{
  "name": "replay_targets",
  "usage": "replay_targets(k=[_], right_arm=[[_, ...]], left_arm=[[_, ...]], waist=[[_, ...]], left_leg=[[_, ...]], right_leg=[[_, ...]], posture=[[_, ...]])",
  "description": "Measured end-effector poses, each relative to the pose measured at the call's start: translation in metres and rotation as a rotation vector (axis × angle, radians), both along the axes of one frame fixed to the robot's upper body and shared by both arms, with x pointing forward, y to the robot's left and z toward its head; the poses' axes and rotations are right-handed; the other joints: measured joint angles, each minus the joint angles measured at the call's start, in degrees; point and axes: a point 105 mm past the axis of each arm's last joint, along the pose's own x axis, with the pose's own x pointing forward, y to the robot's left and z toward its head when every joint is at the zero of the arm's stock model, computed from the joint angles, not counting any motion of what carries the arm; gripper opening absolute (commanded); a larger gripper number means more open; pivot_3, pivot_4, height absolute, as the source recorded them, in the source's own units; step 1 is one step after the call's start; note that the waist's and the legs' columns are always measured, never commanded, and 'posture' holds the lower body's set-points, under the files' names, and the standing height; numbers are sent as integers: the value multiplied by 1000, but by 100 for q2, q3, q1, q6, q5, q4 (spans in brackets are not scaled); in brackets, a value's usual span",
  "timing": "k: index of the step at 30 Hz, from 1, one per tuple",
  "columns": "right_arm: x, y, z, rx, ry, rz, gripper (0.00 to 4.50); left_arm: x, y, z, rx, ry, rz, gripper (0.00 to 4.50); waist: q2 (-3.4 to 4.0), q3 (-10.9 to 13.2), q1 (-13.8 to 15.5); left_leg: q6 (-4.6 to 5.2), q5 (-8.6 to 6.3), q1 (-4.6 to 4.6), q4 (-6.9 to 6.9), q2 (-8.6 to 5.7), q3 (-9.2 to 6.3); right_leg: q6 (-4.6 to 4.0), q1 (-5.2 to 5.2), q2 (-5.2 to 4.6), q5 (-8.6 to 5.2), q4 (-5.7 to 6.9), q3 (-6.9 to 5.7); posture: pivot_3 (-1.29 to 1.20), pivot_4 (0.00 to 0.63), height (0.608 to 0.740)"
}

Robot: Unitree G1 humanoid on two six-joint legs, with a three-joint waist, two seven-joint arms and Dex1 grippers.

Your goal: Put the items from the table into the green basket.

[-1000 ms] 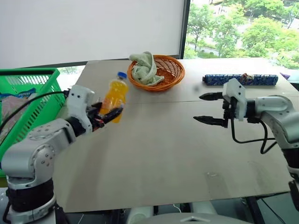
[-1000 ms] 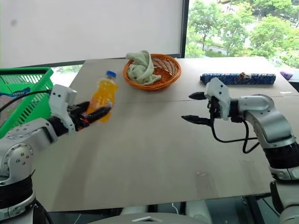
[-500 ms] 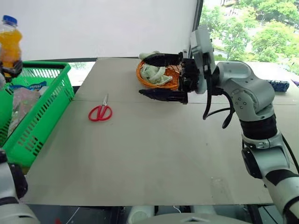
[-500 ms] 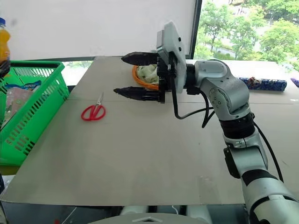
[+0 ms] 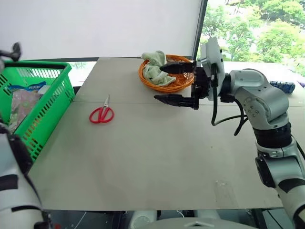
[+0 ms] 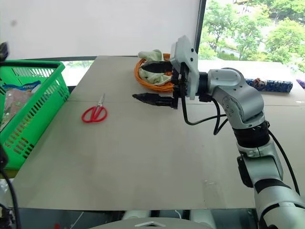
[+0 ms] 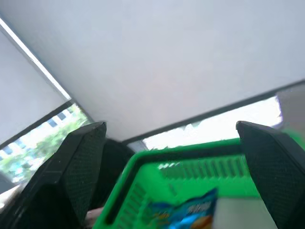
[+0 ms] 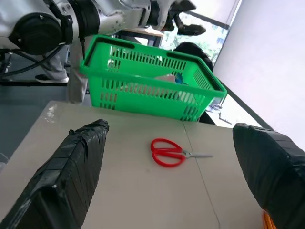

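The green basket (image 5: pixel 45 109) stands at the table's (image 5: pixel 157 157) left edge with printed packets (image 7: pixel 190 210) inside. My left gripper (image 7: pixel 169 126) hovers above the basket, open, with nothing between its fingers. It also shows over the basket's far rim in the right wrist view, as the left gripper (image 8: pixel 193 16). Red-handled scissors (image 5: pixel 101 114) lie flat on the table, to the right of the basket. My right gripper (image 5: pixel 158 83) hangs open and empty above the table's middle, pointing left toward the scissors (image 8: pixel 174 152), well apart from them.
A round orange wicker basket (image 5: pixel 183 83) holding a green cloth (image 5: pixel 155 71) sits just behind the right gripper. A long dark blue patterned item (image 6: pixel 267 86) lies at the far right. Bare tabletop stretches along the near side.
My left gripper has opened, and the orange bottle it held above the basket has left its fingers and is out of sight. The right gripper drew slightly to the right.
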Motion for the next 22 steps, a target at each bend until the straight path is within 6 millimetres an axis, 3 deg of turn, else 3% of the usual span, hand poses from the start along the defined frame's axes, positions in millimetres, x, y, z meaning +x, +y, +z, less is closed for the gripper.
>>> replay_targets(k=[2, 4, 5, 6, 7, 8, 9, 10, 14, 17, 19, 22], right_arm=[[3, -7, -7, -22, 10, -37, 4500], [9, -24, -18, -62, 21, -108, 4500], [12, -38, -28, -93, 37, -161, 4500], [18, -59, -43, -136, 67, -247, 4500], [22, -70, -52, -153, 92, -297, 4500], [23, -72, -54, -159, 96, -311, 4500], [23, -82, -62, -189, 102, -347, 4500], [23, -96, -69, -216, 110, -389, 4500], [16, -138, -90, -281, 153, -523, 4500], [1, -175, -113, -336, 232, -622, 4500], [-4, -186, -119, -341, 258, -660, 4500], [-9, -194, -120, -333, 267, -690, 4500]], left_arm=[[10, -32, -13, -113, 37, -162, 4485], [11, -75, -38, -217, 109, -344, 4485], [7, -104, -58, -232, 164, -448, 4485], [-5, -145, -93, -255, 270, -578, 4485], [-12, -164, -120, -297, 361, -638, 4485], [-15, -170, -128, -315, 391, -652, 4485], [-26, -184, -147, -364, 469, -684, 4485], [-35, -194, -152, -377, 496, -713, 4485], [-64, -203, -145, -372, 486, -769, 4485], [-92, -191, -165, -388, 567, -732, 4485], [-104, -187, -177, -386, 620, -716, 4485], [-122, -188, -180, -382, 642, -717, 4485]], waist=[[1, -1, -75], [2, -8, -171], [6, -16, -193], [17, -24, -248], [17, -22, -279], [15, -20, -322], [13, -18, -420], [13, -18, -480], [42, -31, -571], [62, -24, -622], [77, -8, -634], [87, -2, -632]], left_leg=[[3, 1, 0, 4, -1, 7], [11, -4, 6, 4, -1, 12], [10, -4, 16, 5, -4, 18], [11, -6, 18, 5, -4, 29], [12, -6, 16, 5, -5, 31], [12, -5, 13, 5, -1, 37], [16, -8, 10, 4, 6, 42], [32, -18, 21, 0, 8, 43], [33, -18, 39, -7, 9, 43], [30, -16, 78, -6, 10, 61], [29, -17, 140, -5, 13, 67], [3, -32, 162, -4, 15, 66]], right_leg=[[0, -1, 1, 3, 4, 13], [-1, 3, 1, 4, 7, 30], [0, 10, -3, 4, 12, 43], [0, 10, -4, 4, 11, 57], [1, 7, -4, 4, 14, 60], [0, -3, 5, 4, 13, 64], [0, -11, 18, 4, 15, 71], [-2, -10, 22, 3, 20, 74], [-2, 0, 31, 0, 27, 79], [13, 30, 38, -11, 23, 96], [7, 87, 41, -29, 12, 101], [9, 107, 38, -26, -1, 102]], posture=[[63, 0, 740], [45, 0, 740], [33, 0, 740], [6, 0, 740], [-6, 0, 740], [-21, 0, 740], [-37, 0, 740], [-49, 0, 740], [-80, 0, 740], [-88, 0, 740], [-88, 0, 740], [-69, 0, 740]])
